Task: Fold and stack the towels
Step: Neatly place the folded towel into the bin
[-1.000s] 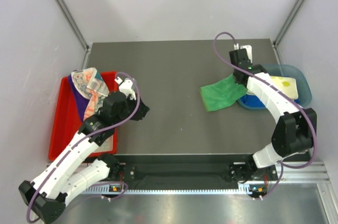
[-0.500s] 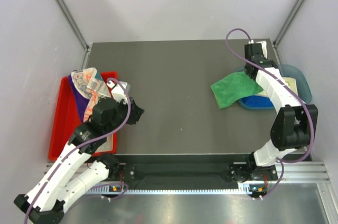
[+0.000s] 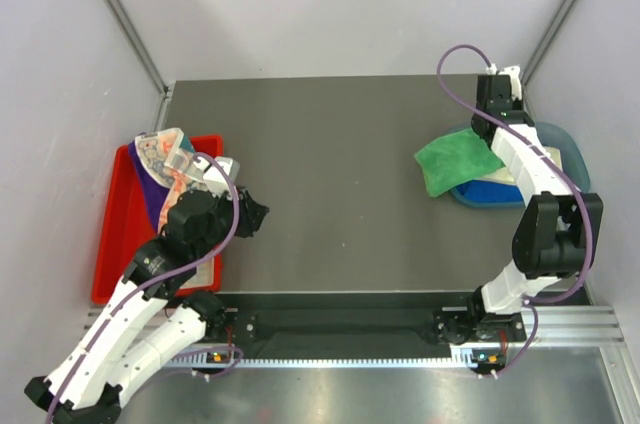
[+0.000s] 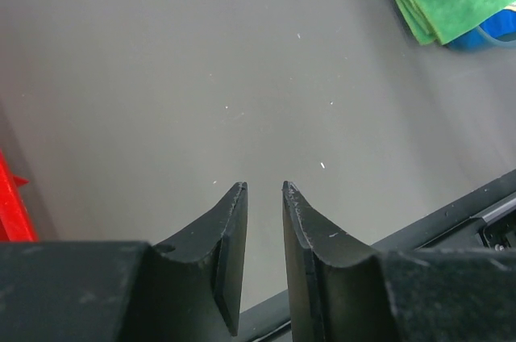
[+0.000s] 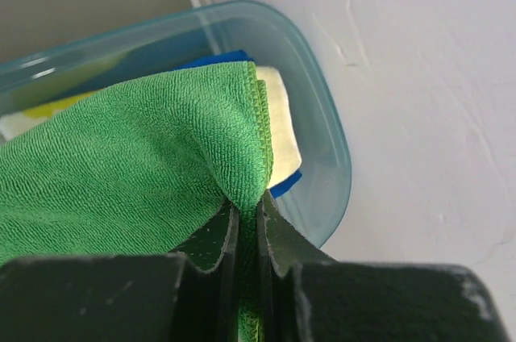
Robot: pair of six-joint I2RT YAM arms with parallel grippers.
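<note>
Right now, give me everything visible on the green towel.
The green towel is plain cloth with a fine looped pile and a stitched hem, folded into layers. The right gripper, jaws shut, pinches one hemmed edge; from there it spreads over the rim of the translucent blue bin and out above the table. A pale yellow towel and a blue towel lie in the bin beneath; contact with them is unclear.

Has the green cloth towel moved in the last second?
Yes. The green cloth towel has shifted right, toward the translucent blue plastic bin, and now overlaps its left rim.
</note>
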